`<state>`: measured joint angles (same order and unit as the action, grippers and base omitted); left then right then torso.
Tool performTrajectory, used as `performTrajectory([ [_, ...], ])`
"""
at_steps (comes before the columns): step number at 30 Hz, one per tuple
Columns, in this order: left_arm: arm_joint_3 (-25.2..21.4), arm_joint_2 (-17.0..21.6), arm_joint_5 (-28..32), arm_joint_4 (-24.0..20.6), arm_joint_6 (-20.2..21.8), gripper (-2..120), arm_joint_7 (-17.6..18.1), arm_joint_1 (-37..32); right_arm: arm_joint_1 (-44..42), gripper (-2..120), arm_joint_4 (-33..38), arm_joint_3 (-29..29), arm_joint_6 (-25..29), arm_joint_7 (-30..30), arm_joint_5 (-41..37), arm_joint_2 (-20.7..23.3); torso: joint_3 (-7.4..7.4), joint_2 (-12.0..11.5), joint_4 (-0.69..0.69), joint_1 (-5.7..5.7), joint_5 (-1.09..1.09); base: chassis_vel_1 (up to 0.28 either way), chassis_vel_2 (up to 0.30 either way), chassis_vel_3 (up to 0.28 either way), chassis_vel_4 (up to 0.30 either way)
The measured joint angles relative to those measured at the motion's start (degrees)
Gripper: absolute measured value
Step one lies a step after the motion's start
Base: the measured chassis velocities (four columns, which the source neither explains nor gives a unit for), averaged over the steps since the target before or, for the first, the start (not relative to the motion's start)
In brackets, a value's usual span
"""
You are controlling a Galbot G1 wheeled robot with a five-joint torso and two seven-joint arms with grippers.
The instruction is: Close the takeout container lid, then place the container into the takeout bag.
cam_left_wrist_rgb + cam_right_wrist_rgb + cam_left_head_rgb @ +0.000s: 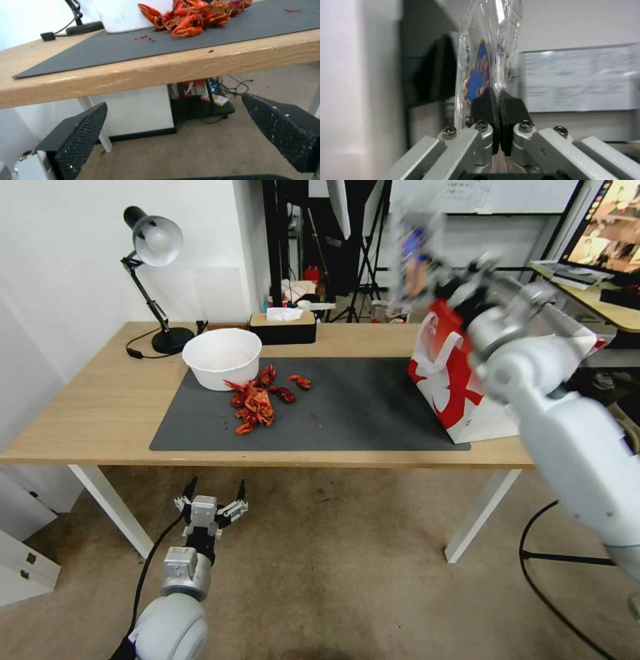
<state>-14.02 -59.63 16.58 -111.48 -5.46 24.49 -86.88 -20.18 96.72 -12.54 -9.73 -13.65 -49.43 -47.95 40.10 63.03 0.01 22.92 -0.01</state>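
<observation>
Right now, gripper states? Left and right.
Left gripper: open, empty, low in front of the table.
Right gripper: shut on the takeout container, raised above the takeout bag.

bowl (pixel 221 357) left, takeout bag (pixel 453 380) right

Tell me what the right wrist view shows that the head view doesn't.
Right wrist alone: the right gripper with its pads pinched shut on a clear plastic edge of the takeout container. Head alone: the takeout bag below the raised container, the crayfish, and the left gripper open below the table. Both: the lifted container.
</observation>
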Motion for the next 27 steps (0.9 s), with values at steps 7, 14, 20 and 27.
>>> performTrajectory([
  [7, 0.7, -0.4, -0.1, 0.5, -0.1, 100, 0.0, 0.0, -4.6, 0, 0.6, -4.4, -5.3, -3.8, 2.1, 6.4, 0.00, 0.0, -0.05, 0.00, 0.04, 0.000, 0.000, 0.000, 0.000],
  [14, 1.5, -1.1, -0.8, 0.7, -0.2, 100, 0.1, 0.3, -9.6, 10, 1.0, -5.7, -6.5, -3.1, -3.0, 6.1, 0.00, 0.0, 0.00, 0.00, 0.02, 0.000, 0.000, 0.000, 0.000],
  [20, 1.5, -1.1, -1.2, 0.5, -0.1, 100, 0.4, 0.3, -12.0, 43, 1.3, -6.1, -6.5, -3.8, -4.0, 4.5, 0.00, 0.0, 0.00, 0.00, 0.01, 0.000, 0.000, 0.000, 0.000],
  [27, 1.5, -1.3, -1.4, 0.3, 0.0, 100, 0.4, 0.6, -13.3, 64, 2.7, -5.9, -4.8, -2.4, -3.1, 4.6, 0.00, 0.0, -0.01, 0.00, 0.01, 0.000, 0.000, 0.000, 0.000],
])
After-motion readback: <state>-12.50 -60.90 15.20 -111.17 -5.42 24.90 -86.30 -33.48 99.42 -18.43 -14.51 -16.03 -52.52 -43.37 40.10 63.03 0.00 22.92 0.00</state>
